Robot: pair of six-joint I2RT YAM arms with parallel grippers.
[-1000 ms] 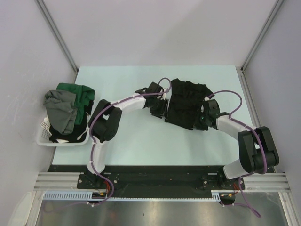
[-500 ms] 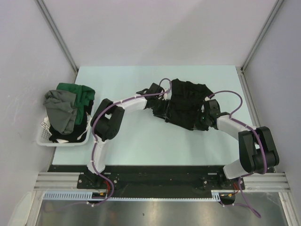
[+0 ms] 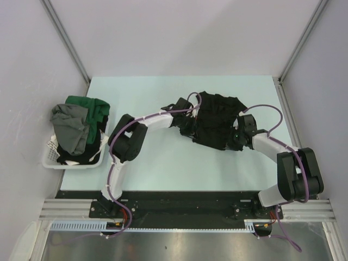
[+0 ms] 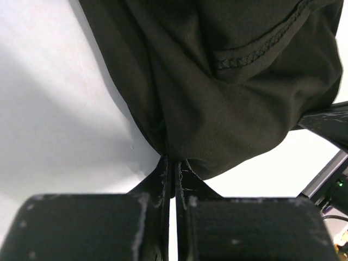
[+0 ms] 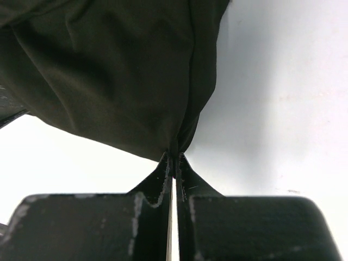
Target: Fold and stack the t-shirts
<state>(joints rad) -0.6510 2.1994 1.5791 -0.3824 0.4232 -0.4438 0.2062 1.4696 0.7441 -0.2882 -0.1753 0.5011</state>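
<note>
Left claw (image 4: 173, 163) and right claw (image 5: 173, 159) are now pinched shut on the black t-shirt (image 3: 215, 122) between them, left one's just nudged a bit closer in.

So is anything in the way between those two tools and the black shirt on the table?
Nothing visible is. Both already pinch the black shirt: the left tool is shut on cloth at its left side, and the right tool at its right side. The basket of other shirts sits apart, far to the left.
</note>
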